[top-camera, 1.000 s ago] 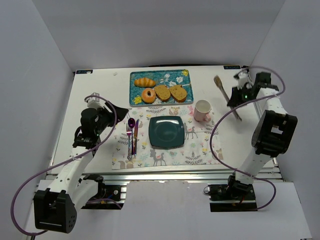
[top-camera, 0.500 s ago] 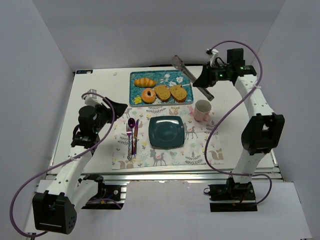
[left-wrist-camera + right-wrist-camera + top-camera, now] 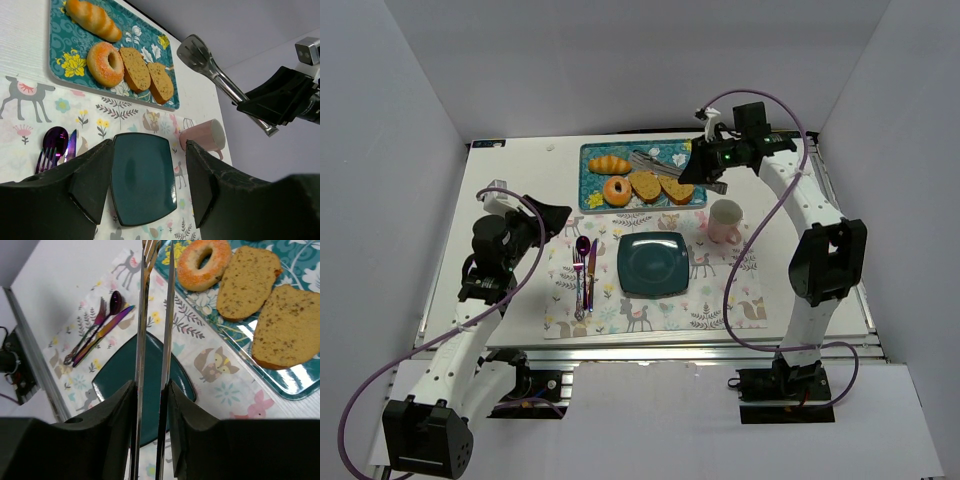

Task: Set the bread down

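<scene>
Right wrist view: the right hand (image 3: 150, 405) is shown clamped on the handles of long metal tongs (image 3: 152, 315). The two arms of the tongs stand narrowly apart and nothing is held between them. Their tips are poised over the near edge of a teal flower-patterned tray (image 3: 295, 382), close to an orange sugared ring doughnut (image 3: 204, 260). Beside the doughnut, two slices of brown seeded bread (image 3: 248, 282) lie flat on the tray, side by side and touching.

The bread is judged to be light, soft and crumbly, with a porous face that should not slip. A slice lying flat on the glossy tray may best be taken at the crust edge nearest the tongs, one arm slid beneath it and the squeeze kept gentle so that it is not torn.

A dark teal square plate (image 3: 125, 375), bare, is taken to be the destination. It rests on an animal-print placemat (image 3: 720, 300) near the tray.

The left hand (image 3: 545, 218) is spread wide and holds nothing. It hangs over the white worktop (image 3: 520, 170), just left of the tray.
</scene>
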{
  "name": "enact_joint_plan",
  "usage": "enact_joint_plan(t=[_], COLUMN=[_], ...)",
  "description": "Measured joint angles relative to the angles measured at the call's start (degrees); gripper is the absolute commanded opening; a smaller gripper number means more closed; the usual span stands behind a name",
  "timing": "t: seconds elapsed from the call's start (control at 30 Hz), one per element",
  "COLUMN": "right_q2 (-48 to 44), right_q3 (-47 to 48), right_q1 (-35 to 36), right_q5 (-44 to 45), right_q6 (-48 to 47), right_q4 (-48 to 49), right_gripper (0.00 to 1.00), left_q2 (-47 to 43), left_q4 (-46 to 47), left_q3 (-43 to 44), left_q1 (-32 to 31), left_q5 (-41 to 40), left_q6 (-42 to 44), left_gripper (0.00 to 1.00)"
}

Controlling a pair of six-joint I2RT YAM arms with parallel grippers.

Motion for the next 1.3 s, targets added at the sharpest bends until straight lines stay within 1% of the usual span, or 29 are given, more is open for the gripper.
enact_joint_plan(t=[0.2,0.4,0.5,0.6,0.73,0.87,1.3], right_q2=[0.0,0.0,0.0,0.1,0.7,2.2,3.5], right_q3=[-2.3,-3.7,-3.7,-3.7,-3.7,-3.7,-3.7], right_q1=[3.1,9.7,12.0,12.6,12.8,13.2,14.9], right_q5=[10.0,22.7,26.9,30.5,34.2,36.1,37.8], right_q6=[-0.3,-2.9,-4.5,-6.2,-8.1,-9.4,-10.8], right_q4=[0.4,-0.3,-0.2,-0.3,-0.2,-0.3,-0.9], right_gripper=[0.35,0.36,0.37,0.39,0.4,0.42,0.44], left_q2=[0.0,0.1,0.1,0.1,0.1,0.1,-1.6], left_q4=[0.0,0.0,0.0,0.2,0.2,0.2,-0.2], left_q3=[0.0,-0.1,-0.1,-0.5,-1.0,-1.2,-2.5], left_q1=[0.0,0.0,0.0,0.0,0.0,0.0,0.0], left_q5=[-0.2,-0.2,-0.2,-0.2,-0.2,-0.2,-0.5], left_q6=[0.0,0.0,0.0,0.0,0.0,0.0,0.0], left_gripper=[0.69,0.69,0.69,0.69,0.69,0.69,0.69])
